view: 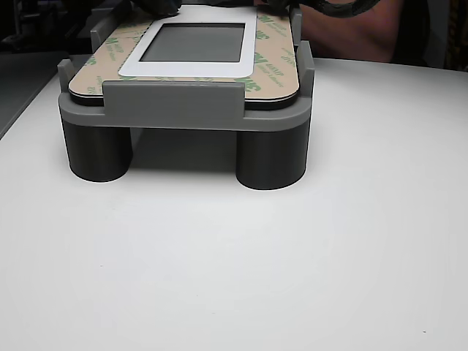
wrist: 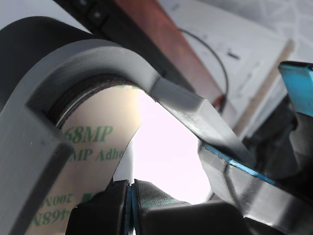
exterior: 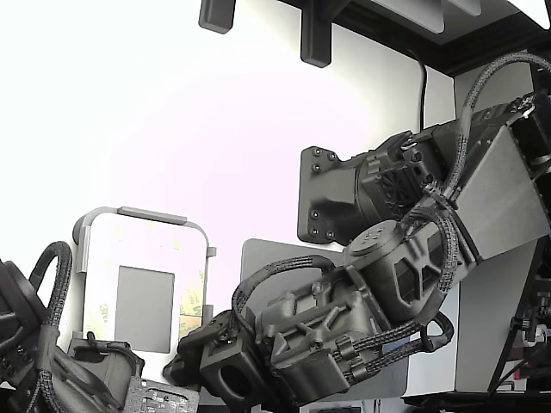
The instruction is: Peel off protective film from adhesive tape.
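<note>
The protective film (wrist: 93, 161) is pale yellow with green lettering and lies on the panel in the grey holder (wrist: 73, 63). One corner of it curls up as a white sliver into my gripper (wrist: 131, 196), whose black pads are pressed together on it. In the exterior view my gripper (exterior: 191, 351) sits at the lower right corner of the white panel (exterior: 142, 249). The other view shows the film (view: 274, 62) framing a white border and grey rectangle (view: 194, 42). The adhesive tape is hidden under the film.
The holder (view: 175, 99) stands on round legs on a white table (view: 234, 256). A second arm (exterior: 52, 361) sits at the exterior view's lower left, beside the holder. A person's forearm (view: 351, 29) rests behind the holder in the other view.
</note>
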